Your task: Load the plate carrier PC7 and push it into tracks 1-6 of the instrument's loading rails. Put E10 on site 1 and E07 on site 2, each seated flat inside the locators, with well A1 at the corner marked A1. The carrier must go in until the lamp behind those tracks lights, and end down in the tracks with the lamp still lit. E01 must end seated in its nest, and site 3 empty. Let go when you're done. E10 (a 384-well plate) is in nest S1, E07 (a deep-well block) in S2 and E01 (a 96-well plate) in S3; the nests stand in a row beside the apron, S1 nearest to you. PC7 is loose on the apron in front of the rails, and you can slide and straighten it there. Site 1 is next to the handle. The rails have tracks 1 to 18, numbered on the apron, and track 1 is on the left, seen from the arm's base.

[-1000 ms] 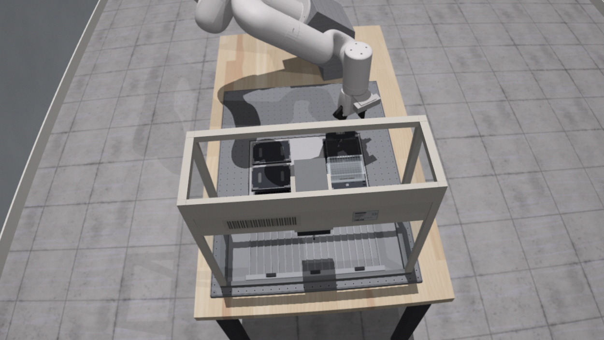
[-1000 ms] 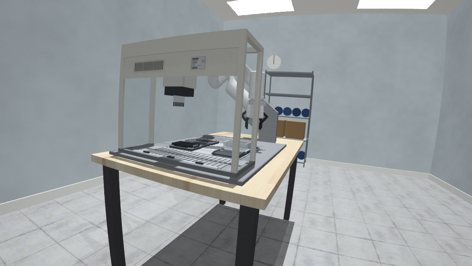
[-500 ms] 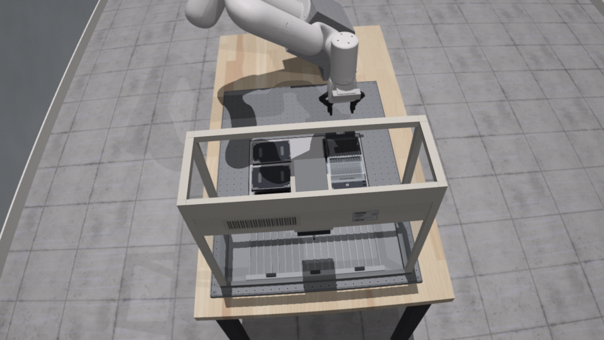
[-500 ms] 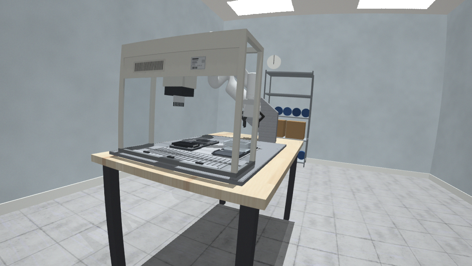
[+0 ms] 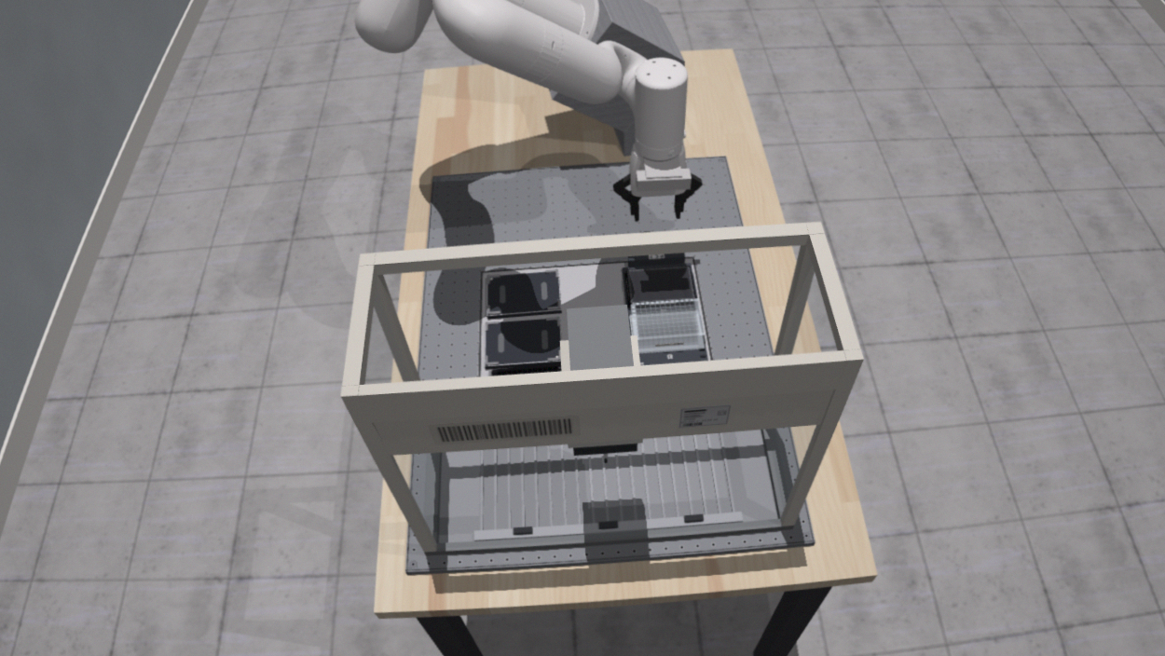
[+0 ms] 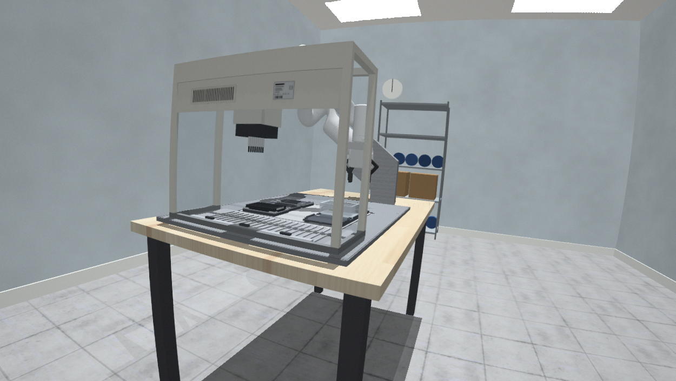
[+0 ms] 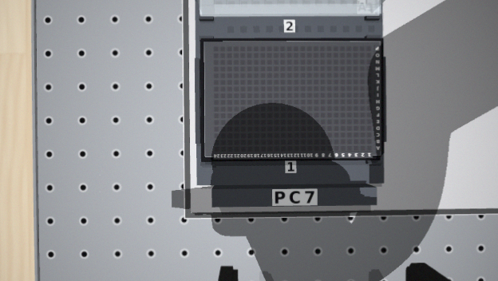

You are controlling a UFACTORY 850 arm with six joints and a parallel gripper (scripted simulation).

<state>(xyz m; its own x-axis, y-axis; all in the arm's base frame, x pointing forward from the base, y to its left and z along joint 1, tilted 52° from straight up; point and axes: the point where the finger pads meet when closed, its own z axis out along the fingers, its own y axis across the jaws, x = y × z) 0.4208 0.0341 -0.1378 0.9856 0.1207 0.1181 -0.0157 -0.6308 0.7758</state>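
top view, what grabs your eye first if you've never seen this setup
The big cream instrument frame straddling the grey deck, with the white arm reaching in from the far end. Its open gripper hangs empty just short of carrier PC7, which carries a dark plate on site 1 and a clear one behind.
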